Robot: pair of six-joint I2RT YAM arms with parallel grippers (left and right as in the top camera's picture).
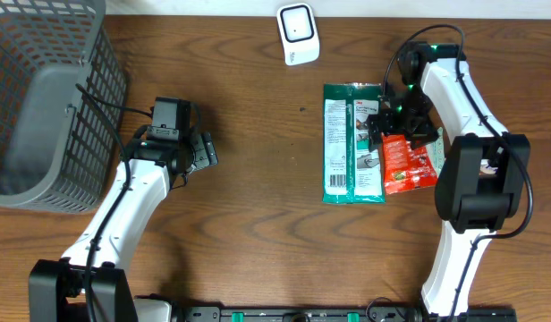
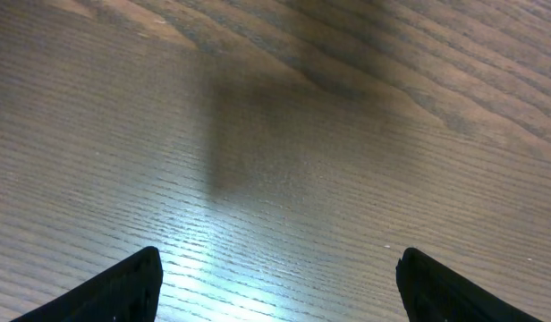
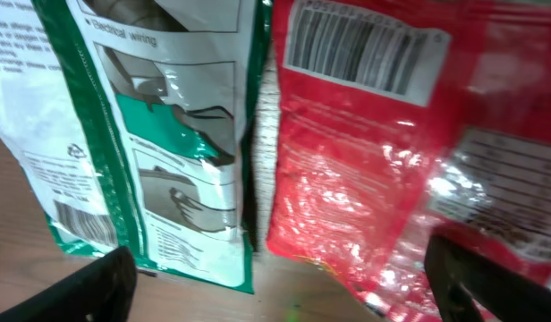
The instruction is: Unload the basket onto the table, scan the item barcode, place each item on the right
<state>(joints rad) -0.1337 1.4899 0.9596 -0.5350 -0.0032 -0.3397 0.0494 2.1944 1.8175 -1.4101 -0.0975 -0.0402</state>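
A red foil packet (image 1: 408,163) lies flat on the wooden table beside a green-and-white packet (image 1: 351,143). In the right wrist view the red packet (image 3: 365,179) shows a white barcode label (image 3: 360,55) face up, and the green-and-white packet (image 3: 159,134) lies to its left. My right gripper (image 1: 396,121) hovers over both packets, open (image 3: 289,286), with nothing held between its fingers (image 3: 97,286). A white scanner (image 1: 298,34) stands at the table's far edge. My left gripper (image 1: 202,152) is open (image 2: 275,286) over bare wood, far left of the packets.
A grey mesh basket (image 1: 52,98) fills the far left corner of the table. Bare wood (image 1: 267,197) stretches between the two arms.
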